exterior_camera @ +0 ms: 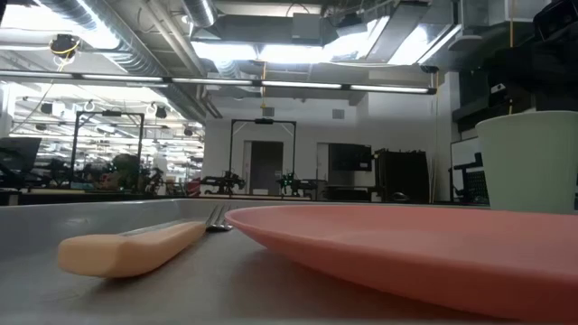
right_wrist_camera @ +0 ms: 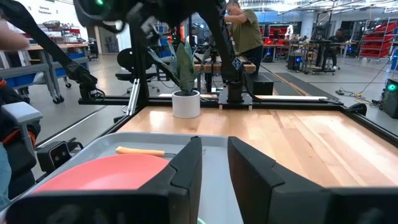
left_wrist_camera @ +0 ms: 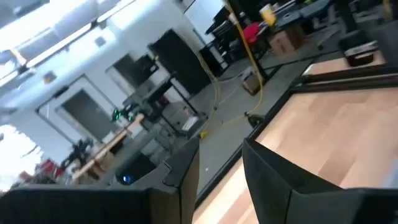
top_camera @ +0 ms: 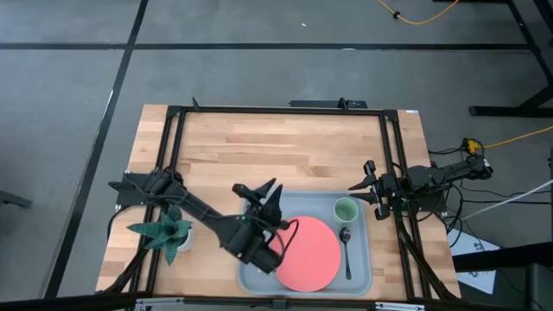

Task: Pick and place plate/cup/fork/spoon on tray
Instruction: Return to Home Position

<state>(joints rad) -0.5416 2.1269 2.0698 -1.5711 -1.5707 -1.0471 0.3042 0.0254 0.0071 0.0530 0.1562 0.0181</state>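
At the counter's (top_camera: 285, 147) left edge stands a potted plant (top_camera: 168, 231). The left claw (top_camera: 257, 190) hovers above the tray's (top_camera: 361, 275) far left corner, fingers slightly parted and holding nothing. On the tray, the fork (exterior_camera: 135, 248) lies just left of the plate (top_camera: 307, 252). The spoon (top_camera: 346, 250) lies just right of the plate, with the cup (top_camera: 346, 209) at the far right corner. The right claw (right_wrist_camera: 214, 149) waits near the counter's right edge, parted and empty.
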